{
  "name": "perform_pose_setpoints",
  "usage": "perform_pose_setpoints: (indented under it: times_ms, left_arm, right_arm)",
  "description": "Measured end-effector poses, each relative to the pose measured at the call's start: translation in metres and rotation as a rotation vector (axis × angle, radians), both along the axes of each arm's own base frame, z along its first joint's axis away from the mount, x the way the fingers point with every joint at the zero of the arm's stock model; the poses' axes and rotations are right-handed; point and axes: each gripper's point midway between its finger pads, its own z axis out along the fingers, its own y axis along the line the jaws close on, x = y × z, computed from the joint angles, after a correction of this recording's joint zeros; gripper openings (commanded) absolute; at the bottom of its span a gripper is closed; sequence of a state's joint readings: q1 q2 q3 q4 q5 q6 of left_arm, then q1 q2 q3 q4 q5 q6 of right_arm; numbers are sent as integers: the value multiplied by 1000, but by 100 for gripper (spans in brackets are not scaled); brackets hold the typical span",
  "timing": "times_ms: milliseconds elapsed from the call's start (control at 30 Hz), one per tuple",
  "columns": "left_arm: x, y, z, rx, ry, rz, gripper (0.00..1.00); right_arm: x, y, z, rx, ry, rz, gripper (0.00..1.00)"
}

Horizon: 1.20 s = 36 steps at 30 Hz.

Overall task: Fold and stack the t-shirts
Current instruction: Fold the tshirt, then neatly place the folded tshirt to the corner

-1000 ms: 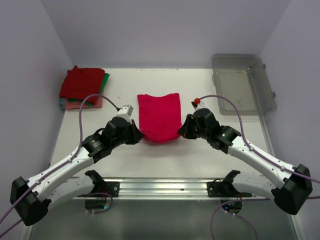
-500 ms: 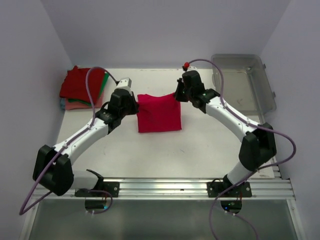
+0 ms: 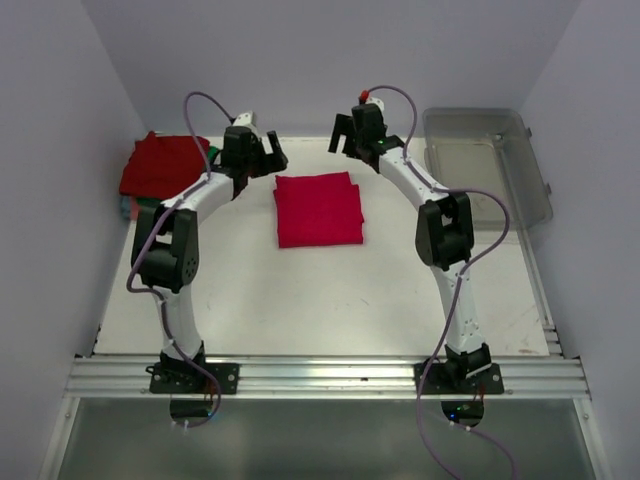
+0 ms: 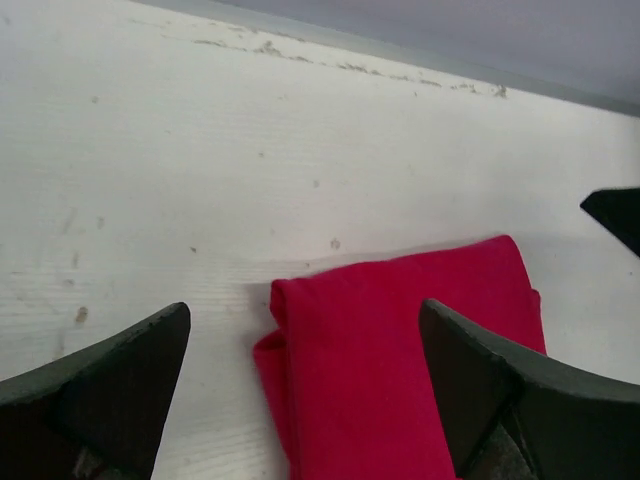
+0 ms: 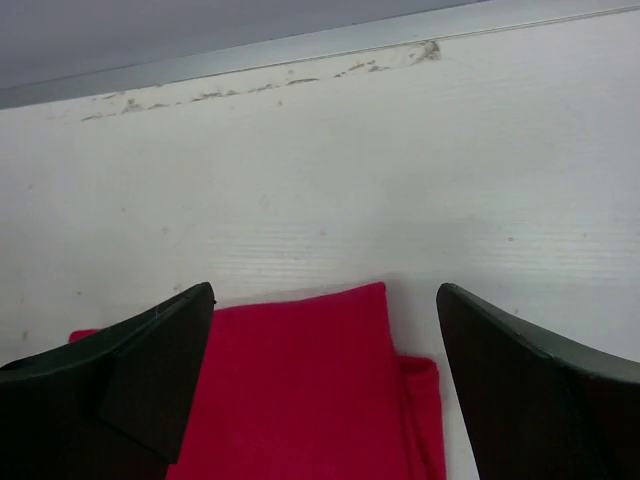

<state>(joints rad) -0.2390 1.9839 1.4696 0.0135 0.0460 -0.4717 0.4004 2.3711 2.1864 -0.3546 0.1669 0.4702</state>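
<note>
Left jaws, right jaws: wide apart, empty | folded crimson t-shirt (image 3: 318,209) lies free beneath each pair

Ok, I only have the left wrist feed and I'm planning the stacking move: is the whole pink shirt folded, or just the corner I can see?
Observer: The top view shows the crimson-pink shirt as one compact folded rectangle, flat on the table, with neither claw gripping it.
Operator: Where is the pile it goes on?
Observer: The folded stack, dark red on top, sits at the table's far left corner, apart from the shirt and to the left of your left claw.
Operator: And the other arm?
Observer: The right claw is open and hangs over the shirt's far right corner. Its own camera shows the cloth edge lying below its spread fingers.
</note>
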Motion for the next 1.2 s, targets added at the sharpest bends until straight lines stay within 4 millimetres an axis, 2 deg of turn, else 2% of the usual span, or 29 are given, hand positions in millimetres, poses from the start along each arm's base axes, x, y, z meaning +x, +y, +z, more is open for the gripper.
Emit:
perform_pose_setpoints:
  times_ms: [67, 133, 200, 267, 333, 400, 467, 533, 567, 633, 733, 833, 933, 1033, 1100, 1200]
  left_arm:
    - [4, 17, 2, -6, -7, 31, 100]
    - [5, 28, 16, -20, -56, 53, 100]
    - [-5, 31, 36, -29, -95, 54, 100]
    - [-12, 26, 61, -46, -141, 32, 100]
    - [-17, 20, 80, -65, -175, 1, 100]
    - [-22, 14, 82, -77, -176, -28, 100]
    - [-30, 8, 64, -86, -135, -63, 100]
    - [-45, 5, 30, -89, -52, -94, 100]
    - [-53, 4, 11, -89, -1, -106, 100]
    - [-68, 1, -26, -91, 100, -131, 100]
    - [-87, 1, -63, -88, 219, -146, 100]
    - [-97, -3, -74, -102, 268, -170, 100]
    - [-100, -9, -77, -125, 283, -202, 100]
    - [-102, -16, -91, -151, 320, -237, 100]
    - [-98, -23, -91, -182, 318, -266, 100]
    - [-94, -30, -90, -212, 311, -295, 100]
  right_arm:
    - [0, -9, -19, -18, 21, -10, 99]
    - [-10, -18, -32, -29, 31, -13, 99]
    - [-26, -25, -39, -43, 43, -7, 99]
    - [-42, -30, -35, -52, 44, 6, 99]
    - [-55, -34, -20, -47, 16, 14, 99]
    - [-65, -37, -1, -36, -18, 18, 99]
    - [-71, -39, 15, -26, -45, 19, 99]
    - [-74, -40, 23, -17, -66, 18, 99]
    - [-75, -40, 21, -17, -66, 19, 99]
    - [-81, -41, 5, -22, -35, 25, 99]
    - [-99, -45, -35, -42, 60, 39, 99]
    - [-108, -45, -67, -53, 133, 55, 99]
    - [-111, -42, -88, -53, 175, 71, 99]
    - [-113, -41, -105, -53, 215, 82, 98]
    - [-110, -40, -112, -50, 226, 87, 95]
    - [-106, -36, -112, -27, 228, 98, 95]
